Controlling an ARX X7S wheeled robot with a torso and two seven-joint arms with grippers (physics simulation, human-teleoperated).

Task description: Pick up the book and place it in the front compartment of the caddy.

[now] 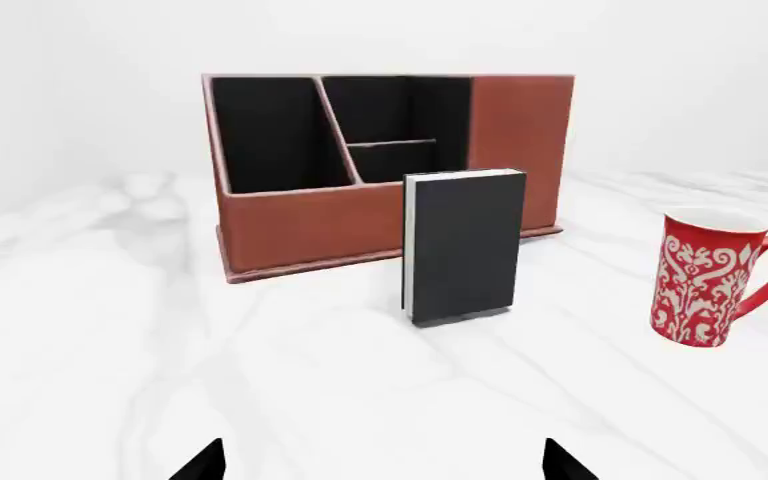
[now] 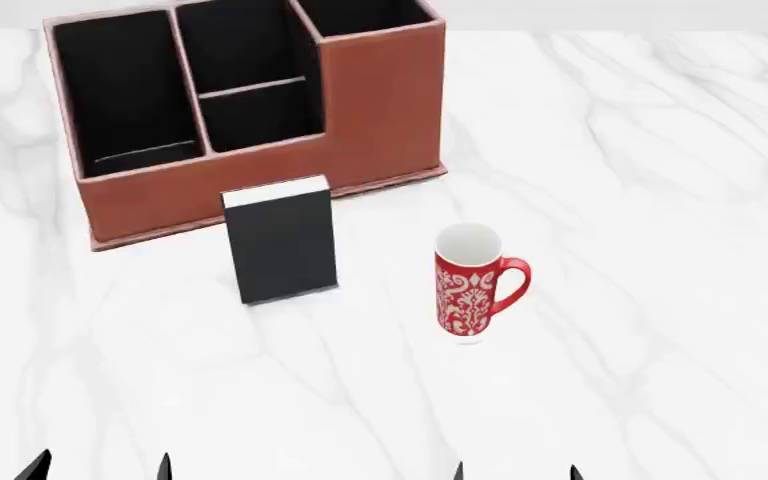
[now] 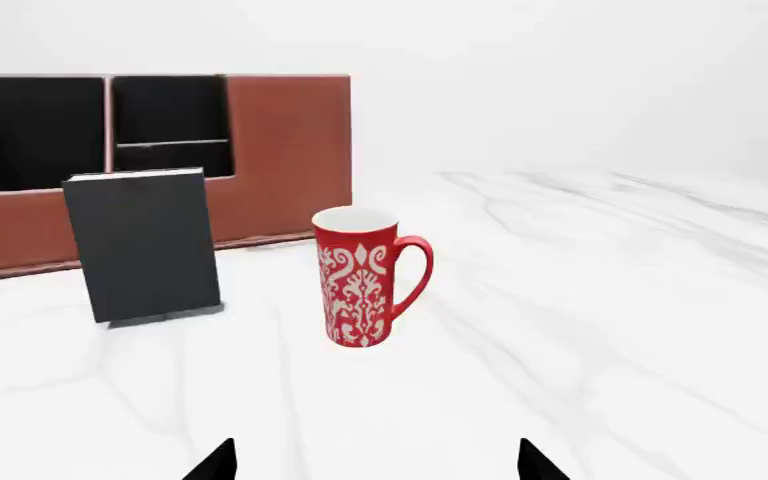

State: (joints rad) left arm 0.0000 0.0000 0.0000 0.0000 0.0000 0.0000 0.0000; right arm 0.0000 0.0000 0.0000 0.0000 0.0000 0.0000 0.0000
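Observation:
The book (image 2: 281, 248) has a black cover and a white page edge. It stands upright on the marble table, just in front of the caddy (image 2: 371, 110). It also shows in both wrist views as the book (image 1: 463, 247) and the book (image 3: 143, 243). The caddy is a reddish-brown box with black-lined cells. Its front compartment (image 2: 261, 120) is the middle cell on the near side of a short cross divider. My left gripper (image 2: 100, 470) and right gripper (image 2: 516, 472) are both open and empty at the table's near edge, well short of the book. Only their fingertips show.
A red-and-white patterned mug (image 2: 471, 285) stands to the right of the book, handle pointing right. The white marble table (image 2: 651, 200) stretches to the right of the caddy and towards me.

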